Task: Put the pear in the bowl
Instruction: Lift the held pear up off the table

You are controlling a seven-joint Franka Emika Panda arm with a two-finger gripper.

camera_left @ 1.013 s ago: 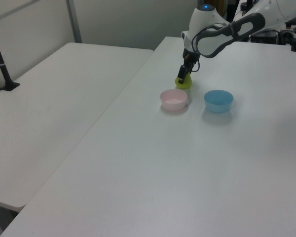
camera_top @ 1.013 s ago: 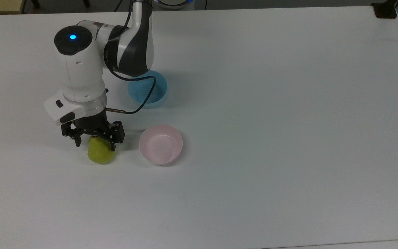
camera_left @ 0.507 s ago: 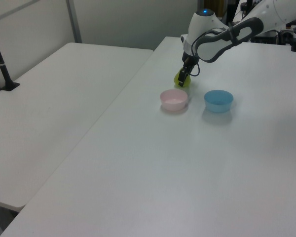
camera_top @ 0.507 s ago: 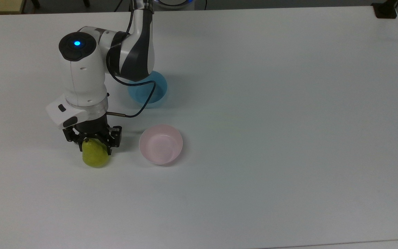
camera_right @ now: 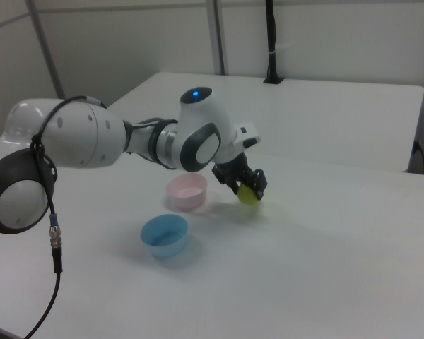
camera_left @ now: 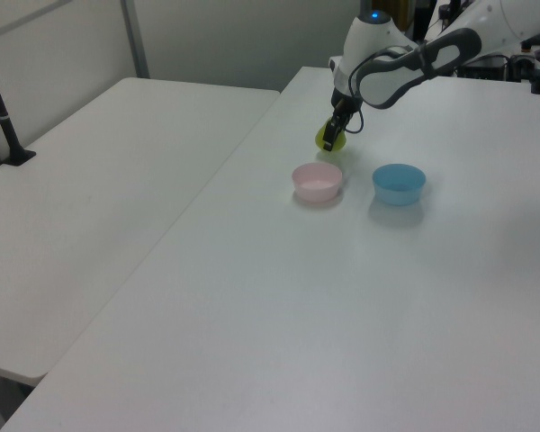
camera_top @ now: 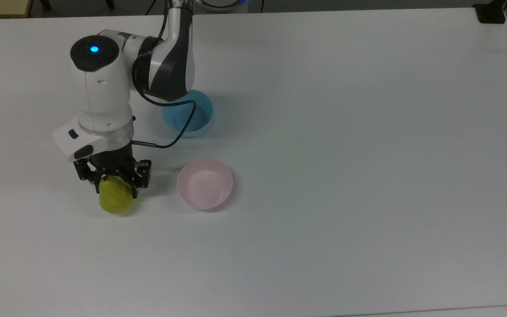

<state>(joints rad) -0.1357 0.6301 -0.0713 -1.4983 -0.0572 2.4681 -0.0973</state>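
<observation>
The yellow-green pear (camera_top: 115, 201) hangs a little above the white table, with my gripper (camera_top: 113, 187) shut on its upper part from above. In the left view the pear (camera_left: 328, 140) sits under the gripper (camera_left: 331, 136) just beyond the bowl. The pale pink bowl (camera_top: 205, 183) stands empty on the table, to the top view's right of the pear. From the right view, the pear (camera_right: 249, 195) and gripper (camera_right: 248, 185) are to the right view's right of the bowl (camera_right: 187, 191).
A light blue bowl (camera_top: 194, 118) stands behind the pink one, partly under my arm's elbow and cable. It also shows in the left view (camera_left: 399, 183) and right view (camera_right: 165, 235). A second white table (camera_left: 90, 171) adjoins on the left view's left.
My fingers have closed tighter around the pear. The gripper and pear have shifted toward the top view's left, away from the pink bowl.
</observation>
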